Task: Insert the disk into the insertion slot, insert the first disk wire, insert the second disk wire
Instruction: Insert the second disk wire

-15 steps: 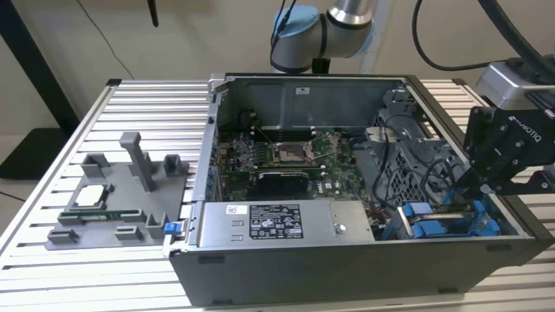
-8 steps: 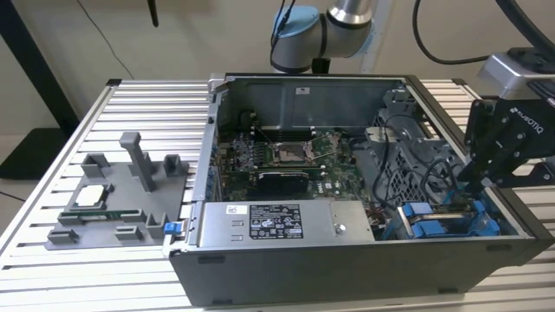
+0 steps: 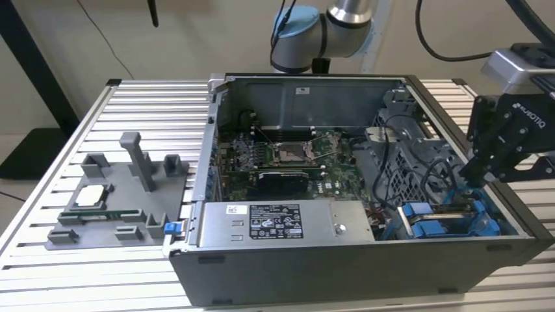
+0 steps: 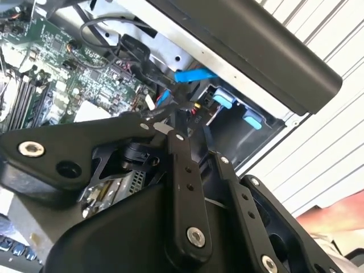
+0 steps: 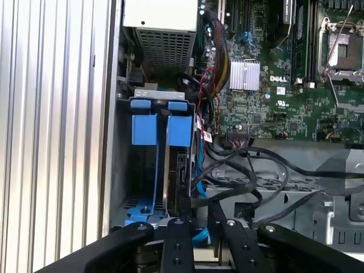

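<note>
Blue-framed, the disk (image 5: 181,170) sits in the insertion slot (image 5: 162,94) below your gripper (image 3: 479,170), whose hold you cannot tell; the wiring step seems in hand, calling for careful alignment among crowded cables (image 5: 250,165).

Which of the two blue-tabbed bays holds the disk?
The inner bay, beside the motherboard: the disk stands edge-on under its tab; the wall-side bay looks empty.

Silver arm (image 3: 349,10), pale blue joint caps (image 3: 290,26), black cables (image 3: 431,45); black gripper (image 3: 475,174), silver screws (image 4: 196,236), possibly a grey camera box (image 3: 516,65).
</note>
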`<state>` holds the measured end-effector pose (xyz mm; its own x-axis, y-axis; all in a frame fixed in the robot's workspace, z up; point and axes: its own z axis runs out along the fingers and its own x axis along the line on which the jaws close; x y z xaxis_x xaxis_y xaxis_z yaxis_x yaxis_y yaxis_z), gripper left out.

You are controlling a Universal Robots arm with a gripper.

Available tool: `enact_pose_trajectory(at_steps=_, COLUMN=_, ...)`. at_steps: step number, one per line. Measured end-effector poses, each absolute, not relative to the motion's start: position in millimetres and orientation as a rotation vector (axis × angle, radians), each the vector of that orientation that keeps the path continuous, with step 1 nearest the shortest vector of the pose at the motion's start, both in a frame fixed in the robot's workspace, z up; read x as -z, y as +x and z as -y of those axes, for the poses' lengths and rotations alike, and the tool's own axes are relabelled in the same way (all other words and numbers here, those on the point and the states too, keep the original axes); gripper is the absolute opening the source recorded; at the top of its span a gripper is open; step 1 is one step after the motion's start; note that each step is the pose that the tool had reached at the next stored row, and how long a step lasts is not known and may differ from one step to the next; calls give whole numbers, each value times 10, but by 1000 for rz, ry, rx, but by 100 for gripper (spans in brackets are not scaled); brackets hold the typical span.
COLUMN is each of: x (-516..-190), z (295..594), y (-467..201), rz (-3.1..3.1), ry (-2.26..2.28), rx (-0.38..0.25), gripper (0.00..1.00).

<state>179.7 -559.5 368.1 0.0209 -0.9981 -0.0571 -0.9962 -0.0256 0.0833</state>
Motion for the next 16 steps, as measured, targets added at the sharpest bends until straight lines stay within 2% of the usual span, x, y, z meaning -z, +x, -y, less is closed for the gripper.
enact_pose_trajectory(at_steps=16, x=-3700, z=5515, y=1981, rz=2176, ry=2226, rx=168, gripper=100)
